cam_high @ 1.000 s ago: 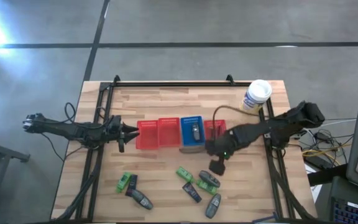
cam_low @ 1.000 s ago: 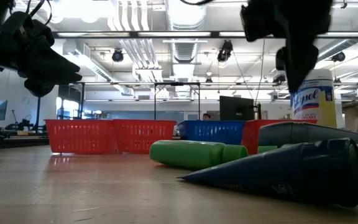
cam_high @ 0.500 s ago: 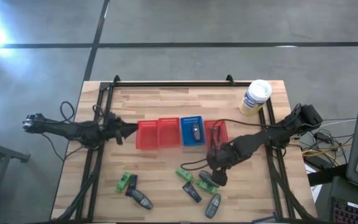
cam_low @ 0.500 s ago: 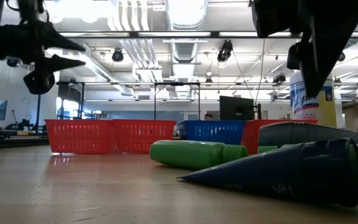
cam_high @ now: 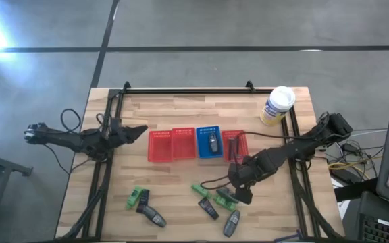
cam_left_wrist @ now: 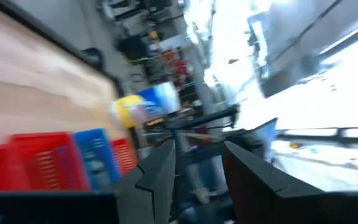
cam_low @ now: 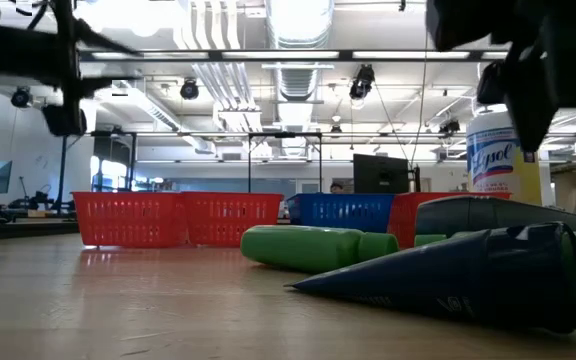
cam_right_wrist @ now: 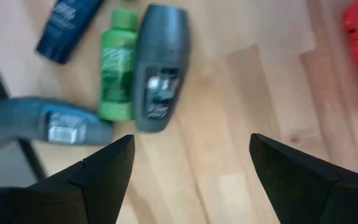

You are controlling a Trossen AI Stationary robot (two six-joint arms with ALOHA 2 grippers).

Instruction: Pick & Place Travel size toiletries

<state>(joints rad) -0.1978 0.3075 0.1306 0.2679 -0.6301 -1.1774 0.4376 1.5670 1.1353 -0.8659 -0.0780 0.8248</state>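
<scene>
Now: right gripper (cam_high: pixel 242 195) hovers with fingers spread wide and empty over the lower-centre toiletry cluster; left gripper (cam_high: pixel 139 129) rises and turns at the left of the frame.

In the right wrist view, a grey oval bottle (cam_right_wrist: pixel 160 65) lies touching a green tube (cam_right_wrist: pixel 118 63), with a dark blue tube (cam_right_wrist: pixel 68 23) and a second grey bottle (cam_right_wrist: pixel 48 125) near them, all flat on the bench (cam_right_wrist: pixel 247 112). In the high view, a further green tube (cam_high: pixel 136 198) and grey bottle (cam_high: pixel 153 216) lie at lower left, well apart from the cluster. One grey bottle (cam_high: pixel 212 142) already sits in the blue basket (cam_high: pixel 209 152); red baskets (cam_high: pixel 172 145) flank it. A white canister (cam_high: pixel 277 104) stands upright at upper right. The left gripper is above the bench beside the red baskets, fingers (cam_left_wrist: pixel 157 177) narrowly parted, holding nothing.
</scene>
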